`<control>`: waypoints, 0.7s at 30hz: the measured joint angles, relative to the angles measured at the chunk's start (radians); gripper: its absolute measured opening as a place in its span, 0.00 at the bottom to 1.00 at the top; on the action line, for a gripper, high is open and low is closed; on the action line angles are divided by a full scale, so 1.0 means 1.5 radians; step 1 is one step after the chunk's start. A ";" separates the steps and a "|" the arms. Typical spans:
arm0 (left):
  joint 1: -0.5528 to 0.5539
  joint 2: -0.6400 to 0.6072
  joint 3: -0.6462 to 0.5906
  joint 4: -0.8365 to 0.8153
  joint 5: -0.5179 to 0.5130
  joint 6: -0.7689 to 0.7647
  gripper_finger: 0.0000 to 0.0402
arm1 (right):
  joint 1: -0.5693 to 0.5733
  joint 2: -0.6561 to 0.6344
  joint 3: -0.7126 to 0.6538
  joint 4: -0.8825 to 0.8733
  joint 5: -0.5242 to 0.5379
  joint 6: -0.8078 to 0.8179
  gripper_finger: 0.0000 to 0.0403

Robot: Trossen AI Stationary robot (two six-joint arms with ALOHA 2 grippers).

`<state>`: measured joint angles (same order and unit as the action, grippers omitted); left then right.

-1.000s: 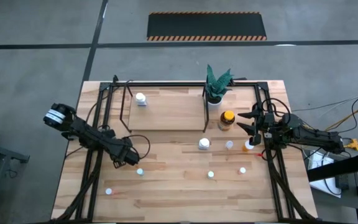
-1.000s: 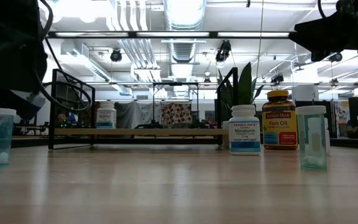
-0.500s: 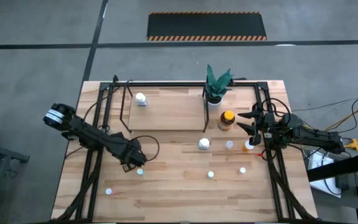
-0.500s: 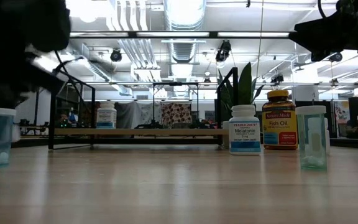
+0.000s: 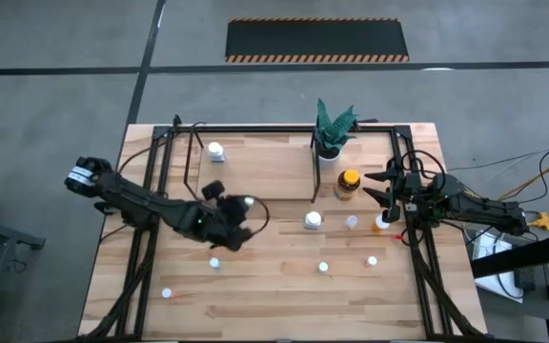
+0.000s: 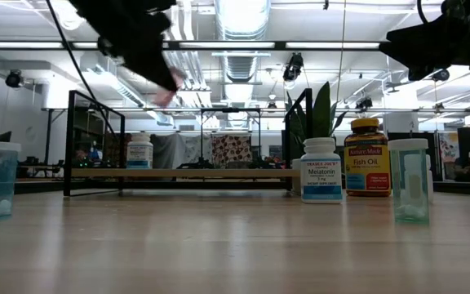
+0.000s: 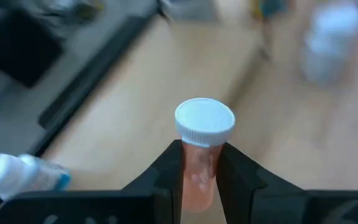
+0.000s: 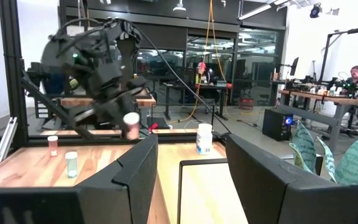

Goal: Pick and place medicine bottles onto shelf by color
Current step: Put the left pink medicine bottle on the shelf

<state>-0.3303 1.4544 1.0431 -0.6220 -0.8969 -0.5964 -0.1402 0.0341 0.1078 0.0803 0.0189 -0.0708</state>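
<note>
The left tool (image 7: pixel 199 163) pinches a small pink bottle (image 7: pixel 202 155) with a white cap, held up off the bench (image 5: pixel 274 305) and sticking straight out past the fingers. The shelf (image 5: pixel 255 171) lies just ahead of this tool (the left arm is much nearer to it). The right tool (image 5: pixel 381 188) waits far off with its fingers spread, holding nothing.

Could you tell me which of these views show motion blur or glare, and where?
Left wrist view: background table smeared, while the white-capped pink bottle in the left hand stays sharp. Low view: that hand is streaked; ceiling lights blow out. High view: crisp except for that hand, which is smeared.
</note>
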 joint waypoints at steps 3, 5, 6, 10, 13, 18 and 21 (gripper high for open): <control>0.035 0.008 -0.029 0.111 -0.077 -0.038 0.13 | 0.000 0.000 0.000 0.000 0.000 0.001 0.45; 0.055 0.016 -0.055 0.159 -0.126 -0.064 0.13 | 0.000 0.000 0.000 0.000 0.000 0.000 0.45; 0.065 0.022 -0.069 0.199 -0.150 -0.072 0.13 | 0.000 0.000 0.000 0.000 0.000 0.000 0.45; 0.096 0.043 -0.119 0.323 -0.213 -0.092 0.13 | 0.000 0.000 0.000 0.000 0.000 0.000 0.45; 0.118 0.069 -0.145 0.365 -0.234 -0.113 0.13 | 0.000 0.000 0.000 0.000 0.000 0.000 0.45; 0.135 0.118 -0.156 0.399 -0.235 -0.168 0.14 | 0.000 0.000 0.000 -0.001 0.000 0.000 0.45; 0.136 0.140 -0.156 0.399 -0.245 -0.190 0.14 | 0.000 0.000 0.000 -0.001 -0.001 0.000 0.45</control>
<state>-0.1268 1.6644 0.8093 -0.0239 -1.2639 -0.8816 -0.1400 0.0345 0.1078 0.0795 0.0181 -0.0708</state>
